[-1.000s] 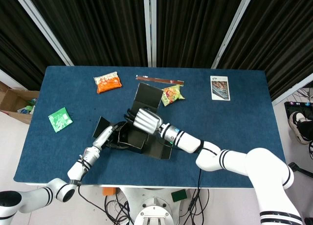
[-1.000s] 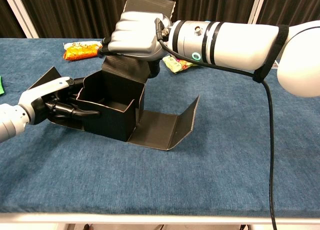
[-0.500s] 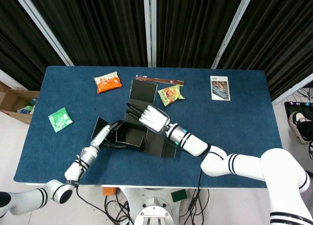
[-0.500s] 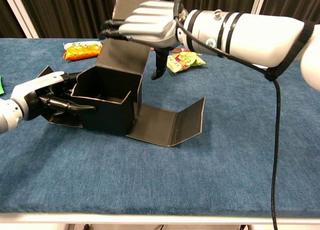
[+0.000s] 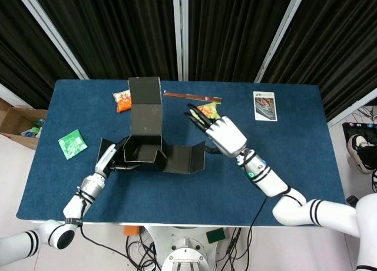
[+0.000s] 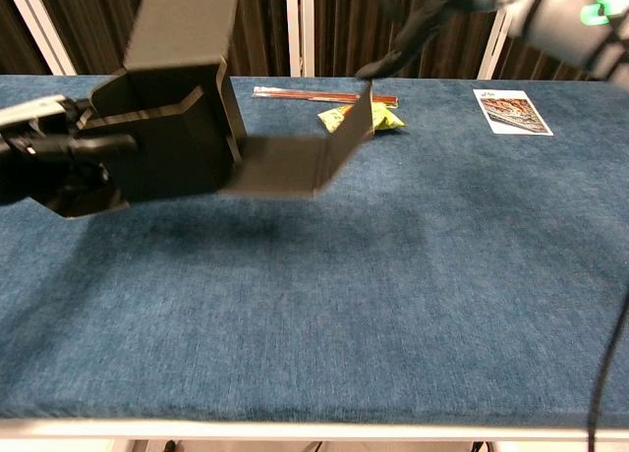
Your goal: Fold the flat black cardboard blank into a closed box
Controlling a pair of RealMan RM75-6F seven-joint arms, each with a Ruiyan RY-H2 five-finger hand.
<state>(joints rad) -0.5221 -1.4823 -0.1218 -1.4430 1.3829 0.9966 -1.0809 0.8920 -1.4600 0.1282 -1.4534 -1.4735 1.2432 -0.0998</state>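
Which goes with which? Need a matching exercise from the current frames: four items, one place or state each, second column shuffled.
Items:
1. black cardboard box
2. left hand
3. right hand
4. green packet

Places or states:
A. lies alone near the table's left edge
B. fingers spread, holding nothing, above the table
C. partly folded, one tall flap standing up
D. grips the box's left side

Pairs: 1-C, 2-D, 3-B, 4-A

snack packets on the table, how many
3: orange packet at the back, partly behind the box's raised flap; yellow-green packet ahead of the right hand; green packet near the left edge.
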